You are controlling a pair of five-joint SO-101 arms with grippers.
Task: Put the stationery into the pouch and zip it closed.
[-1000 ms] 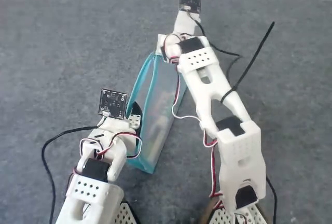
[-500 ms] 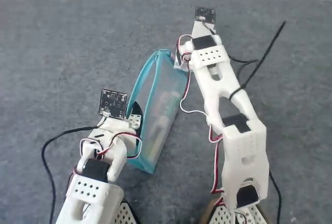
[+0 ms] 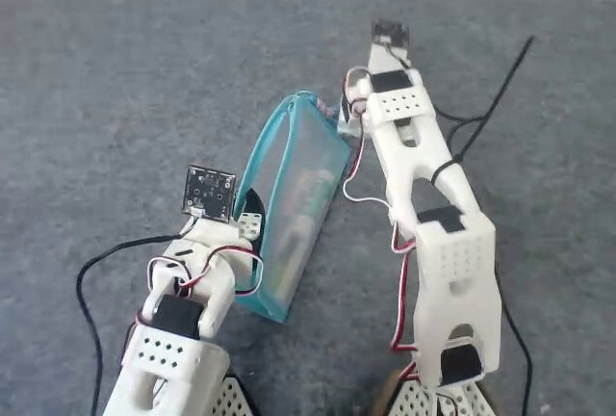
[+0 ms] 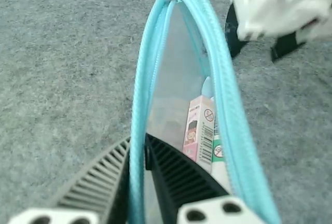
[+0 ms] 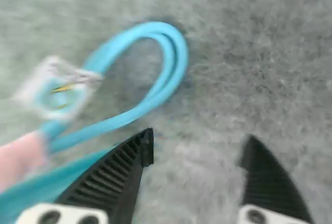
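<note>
High view, A: Pouch position?
B: Pouch stands on edge on the surface between the arms, zip open, stationery inside.
A: Left end effector?
B: Pinching the pouch's near rim.
A: Right end effector?
B: Spread beside the pouch's far end, gripping nothing.
</note>
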